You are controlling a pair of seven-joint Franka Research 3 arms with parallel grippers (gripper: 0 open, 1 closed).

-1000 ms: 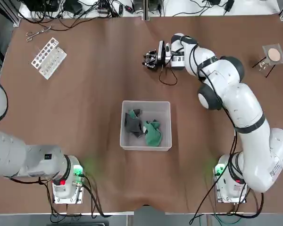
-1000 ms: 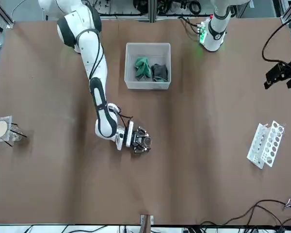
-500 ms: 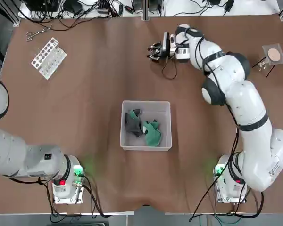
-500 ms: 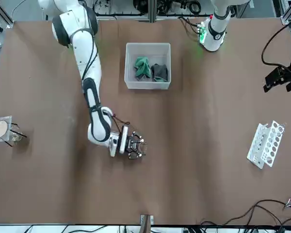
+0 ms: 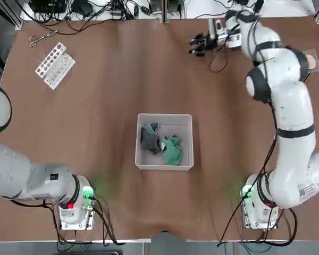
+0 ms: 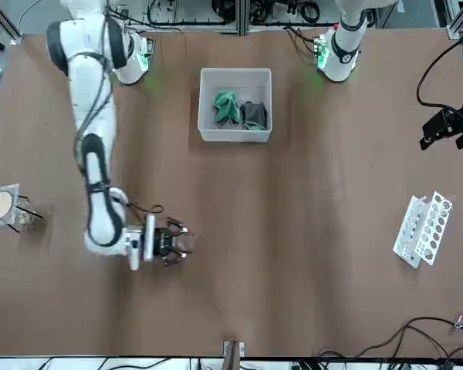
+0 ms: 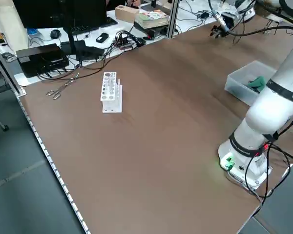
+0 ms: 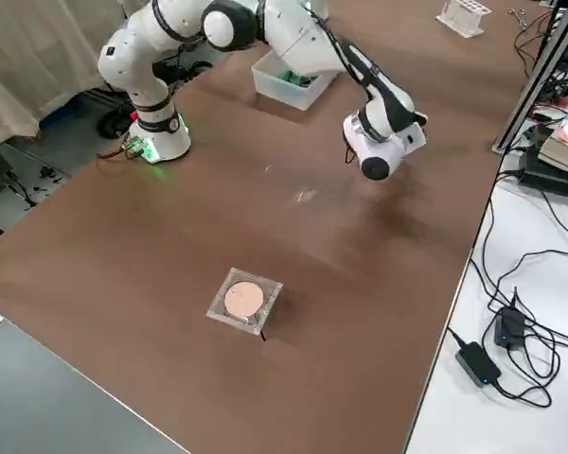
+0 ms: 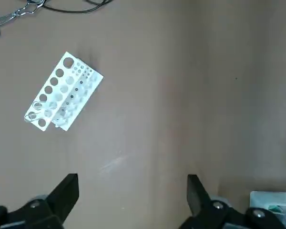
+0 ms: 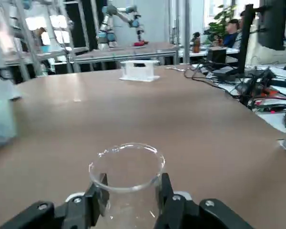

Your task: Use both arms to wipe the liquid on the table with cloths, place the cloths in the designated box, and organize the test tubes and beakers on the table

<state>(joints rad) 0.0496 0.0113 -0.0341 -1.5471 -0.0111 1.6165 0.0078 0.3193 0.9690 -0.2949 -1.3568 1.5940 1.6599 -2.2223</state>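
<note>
Your right gripper (image 10: 128, 198) is at the far side of the table (image 5: 106, 186), right of the middle, with its fingers partly open and closed against opposite sides of a clear glass beaker (image 10: 128, 187). You have that beaker upright, its round mouth uppermost, but you cannot tell whether its base touches the tabletop. Your left gripper (image 9: 132, 196) hangs idle over the left side, its fingers spread wide with nothing between them. Both cloths are already in the designated box, a whitish translucent bin (image 5: 186, 161) around the middle of the table, left to right, and nearer your arms' bases than the far edge. Inside it, the dark grey cloth (image 5: 150, 141) lies to the left and the green cloth (image 5: 172, 152) to the right, crumpled and just beside each other. At the far left you have the white perforated rack (image 5: 55, 66), set at a slant, with a metal tool with ring handles (image 5: 42, 37) beyond it, near the far corner. Faint clear outlines show across one end of the rack, and you cannot tell for sure whether they are test tubes. Over at the far right stands a clear square stand (image 8: 223, 313) with a pale round disc (image 8: 244, 300) on it, partly hidden by your right arm from overhead.
</note>
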